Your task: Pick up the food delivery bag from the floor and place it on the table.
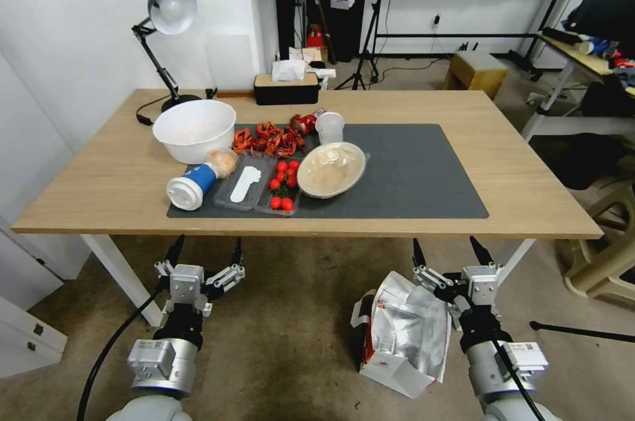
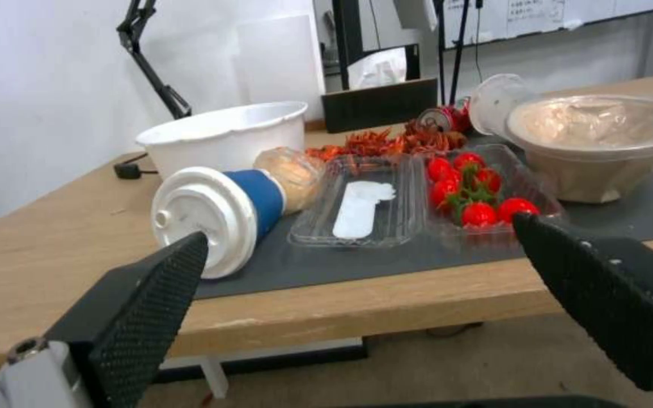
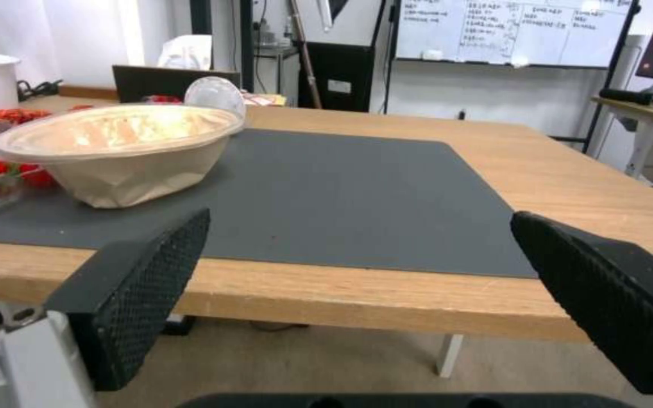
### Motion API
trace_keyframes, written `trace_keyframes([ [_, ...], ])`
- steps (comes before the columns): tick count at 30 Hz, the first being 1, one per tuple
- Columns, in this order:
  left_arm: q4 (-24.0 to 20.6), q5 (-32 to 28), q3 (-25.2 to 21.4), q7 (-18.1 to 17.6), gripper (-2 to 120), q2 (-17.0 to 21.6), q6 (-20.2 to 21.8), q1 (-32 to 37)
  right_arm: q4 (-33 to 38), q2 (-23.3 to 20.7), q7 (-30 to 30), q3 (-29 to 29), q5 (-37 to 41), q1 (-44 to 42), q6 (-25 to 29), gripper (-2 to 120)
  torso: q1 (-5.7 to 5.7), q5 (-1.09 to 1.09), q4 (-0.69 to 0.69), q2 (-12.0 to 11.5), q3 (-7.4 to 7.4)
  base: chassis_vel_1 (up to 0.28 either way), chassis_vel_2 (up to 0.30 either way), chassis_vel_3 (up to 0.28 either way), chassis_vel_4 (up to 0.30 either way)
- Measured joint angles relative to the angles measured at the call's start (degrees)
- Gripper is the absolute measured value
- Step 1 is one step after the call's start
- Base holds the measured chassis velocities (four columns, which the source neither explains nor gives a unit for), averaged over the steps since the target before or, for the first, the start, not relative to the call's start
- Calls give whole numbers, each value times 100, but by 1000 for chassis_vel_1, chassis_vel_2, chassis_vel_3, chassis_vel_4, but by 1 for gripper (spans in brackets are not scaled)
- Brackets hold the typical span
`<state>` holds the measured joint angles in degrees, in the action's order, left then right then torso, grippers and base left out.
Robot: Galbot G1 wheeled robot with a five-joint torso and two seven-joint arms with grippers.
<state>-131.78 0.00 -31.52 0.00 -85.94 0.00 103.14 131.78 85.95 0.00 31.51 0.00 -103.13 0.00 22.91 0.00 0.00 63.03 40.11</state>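
Floor [image 1: 278, 341] beneath food delivery bag [image 1: 403, 335]

Silver foil, white paper and red sides on the bag [image 1: 407, 335], just beside the right gripper [image 1: 451, 250]. Grey-brown floor [image 1: 284, 341] beneath. Ahead: light-wood table [image 1: 99, 189], dark grey mat [image 1: 410, 176], white bowl [image 1: 194, 130], red tomatoes [image 1: 281, 186]. Black, dimpled fingertips [image 2: 153, 294].

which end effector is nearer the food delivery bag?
Right. The right end effector hangs open over the food delivery bag on the floor; the left end effector, open, is well off to its left.
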Motion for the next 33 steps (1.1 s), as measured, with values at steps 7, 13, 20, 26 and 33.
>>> trace_keyframes([
  [7,0,0,0,0,100,0,0,0,0,0,0,0,0,0,0,100,0,0,0,0,0,0,0,0,0],
  [13,0,0,0,0,100,0,0,0,0,0,0,0,0,0,0,100,0,0,0,0,0,0,0,0,0],
  [20,0,0,0,0,100,0,0,0,0,0,1,0,0,0,0,100,0,0,0,-1,0,0,0,0,0],
  [26,-62,-404,28,-136,100,171,327,-173,194,-30,-273,251,337,28,-436,100,0,0,0,-1,0,0,0,0,0],
  [33,-263,-1440,112,-498,100,617,1211,-618,681,-106,-952,847,1164,118,-1474,100,0,-4,-1,-1,0,0,0,0,0],
])
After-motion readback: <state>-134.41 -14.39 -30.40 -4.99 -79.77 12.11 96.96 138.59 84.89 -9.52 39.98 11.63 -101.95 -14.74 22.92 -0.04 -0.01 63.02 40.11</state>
